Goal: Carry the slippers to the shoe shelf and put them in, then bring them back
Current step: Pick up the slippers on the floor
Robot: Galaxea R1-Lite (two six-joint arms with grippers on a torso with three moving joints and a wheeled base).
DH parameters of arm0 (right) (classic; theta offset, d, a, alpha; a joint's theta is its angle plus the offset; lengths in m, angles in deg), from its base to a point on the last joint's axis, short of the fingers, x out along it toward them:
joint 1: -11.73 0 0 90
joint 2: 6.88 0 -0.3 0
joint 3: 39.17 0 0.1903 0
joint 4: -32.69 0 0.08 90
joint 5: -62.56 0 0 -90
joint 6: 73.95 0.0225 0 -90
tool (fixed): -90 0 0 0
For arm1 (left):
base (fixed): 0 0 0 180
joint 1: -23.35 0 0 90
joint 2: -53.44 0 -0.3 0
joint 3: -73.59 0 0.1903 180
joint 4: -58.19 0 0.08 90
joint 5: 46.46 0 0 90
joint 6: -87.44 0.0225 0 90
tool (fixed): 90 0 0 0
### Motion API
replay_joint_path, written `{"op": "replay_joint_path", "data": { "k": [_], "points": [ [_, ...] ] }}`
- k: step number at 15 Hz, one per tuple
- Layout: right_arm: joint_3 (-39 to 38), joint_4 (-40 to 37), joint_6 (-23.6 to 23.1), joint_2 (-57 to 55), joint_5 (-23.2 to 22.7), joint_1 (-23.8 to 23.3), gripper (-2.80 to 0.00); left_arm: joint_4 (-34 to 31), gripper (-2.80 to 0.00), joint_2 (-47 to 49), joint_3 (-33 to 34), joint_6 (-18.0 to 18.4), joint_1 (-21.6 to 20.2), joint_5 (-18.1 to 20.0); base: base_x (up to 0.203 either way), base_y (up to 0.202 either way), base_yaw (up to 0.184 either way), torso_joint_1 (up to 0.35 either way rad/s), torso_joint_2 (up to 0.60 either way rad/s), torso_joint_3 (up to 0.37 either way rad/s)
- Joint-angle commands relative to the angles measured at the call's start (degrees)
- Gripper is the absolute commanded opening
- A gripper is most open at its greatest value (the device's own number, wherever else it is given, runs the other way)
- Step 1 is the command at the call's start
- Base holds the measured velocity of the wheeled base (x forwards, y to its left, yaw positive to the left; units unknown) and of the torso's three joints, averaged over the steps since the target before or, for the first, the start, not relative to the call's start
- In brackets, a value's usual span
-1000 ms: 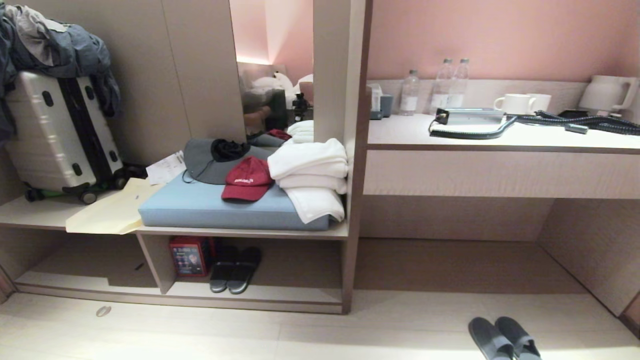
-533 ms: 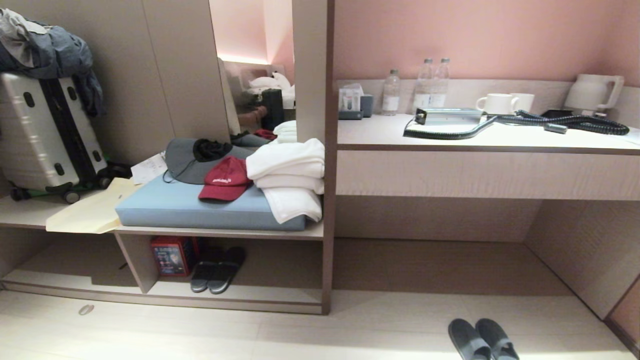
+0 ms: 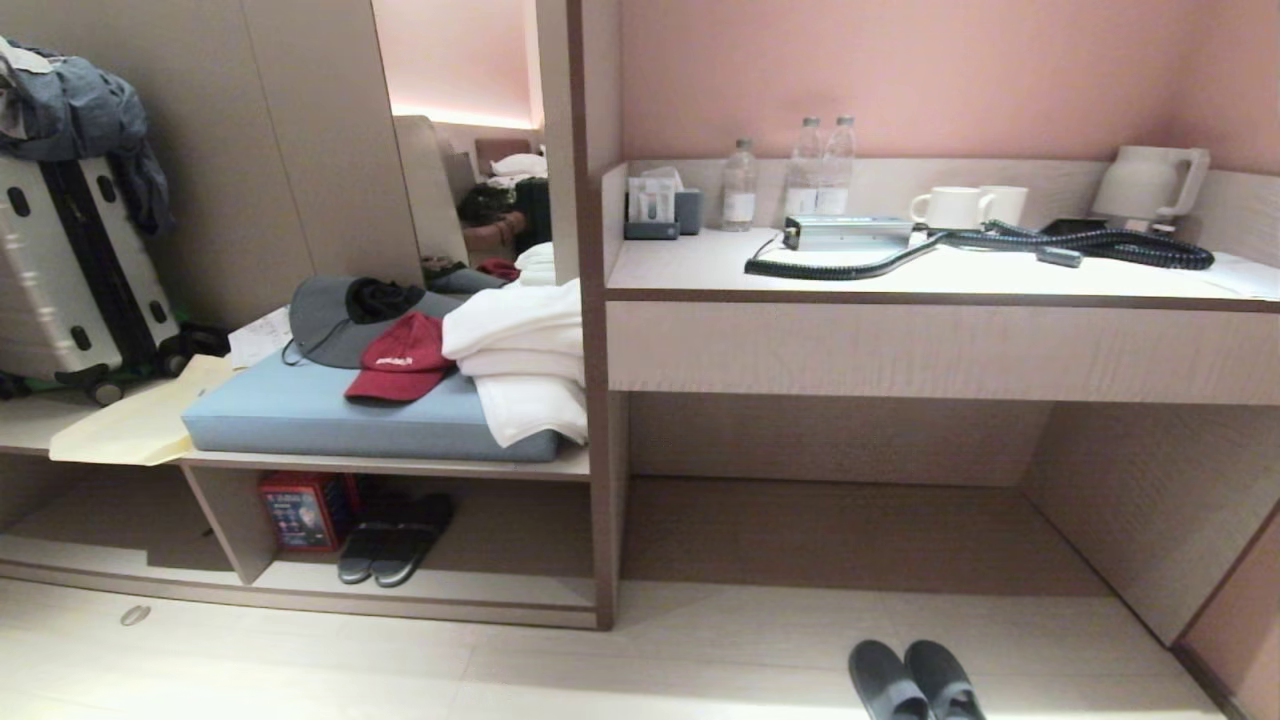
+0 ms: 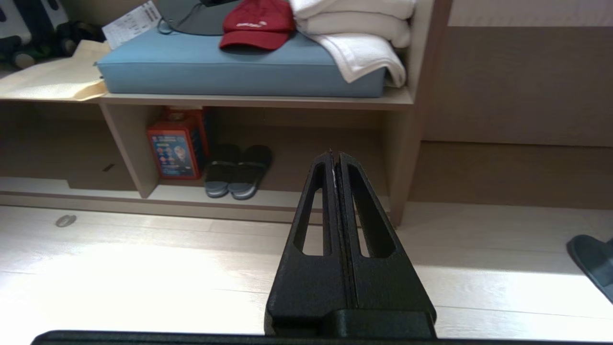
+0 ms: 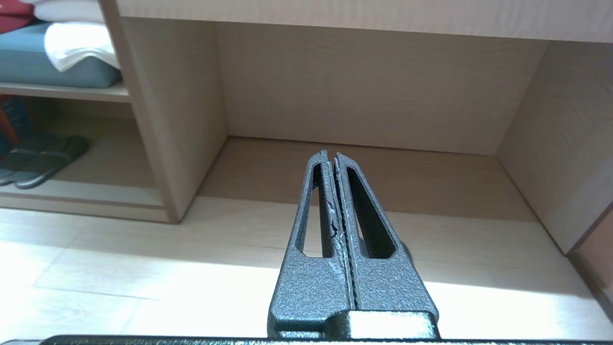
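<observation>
The grey-blue slippers (image 3: 912, 682) lie side by side on the pale floor at the bottom edge of the head view, in front of the recess under the desk. One slipper (image 4: 594, 261) shows at the edge of the left wrist view. The shoe shelf (image 3: 500, 590) is the low open cubby under the bench, to the left. Neither arm is in the head view. My left gripper (image 4: 335, 154) is shut and empty above the floor, pointing at the shoe shelf (image 4: 297, 201). My right gripper (image 5: 331, 154) is shut and empty, pointing into the recess.
A blacker pair of slippers (image 3: 393, 540) and a red box (image 3: 297, 511) sit in the cubby. The bench carries a blue cushion (image 3: 300, 415), a red cap (image 3: 400, 357), white towels (image 3: 515, 365) and a suitcase (image 3: 70, 270). The desk (image 3: 900, 345) holds bottles, mugs, a kettle.
The whole head view has shifted to the left, so the camera has turned right. The slippers and furniture keep their places relative to each other. Both grippers stay shut.
</observation>
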Motion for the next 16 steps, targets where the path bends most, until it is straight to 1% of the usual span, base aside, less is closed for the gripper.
{"op": "replay_joint_path", "data": {
  "k": [1, 16],
  "points": [
    [0.0, 0.0, 0.0, 0.0, 0.0, 0.0, -2.8, 0.0, -2.8, 0.1, 0.0, 0.0, 0.1, 0.0, 0.0, -0.193, 0.001, 0.002, 0.01, -0.002],
    [0.0, 0.0, 0.0, 0.0, 0.0, 0.0, -2.8, 0.0, -2.8, 0.0, 0.0, 0.0, 0.0, 0.0, 0.0, -0.195, 0.002, 0.003, 0.0, 0.003]
  ]
}}
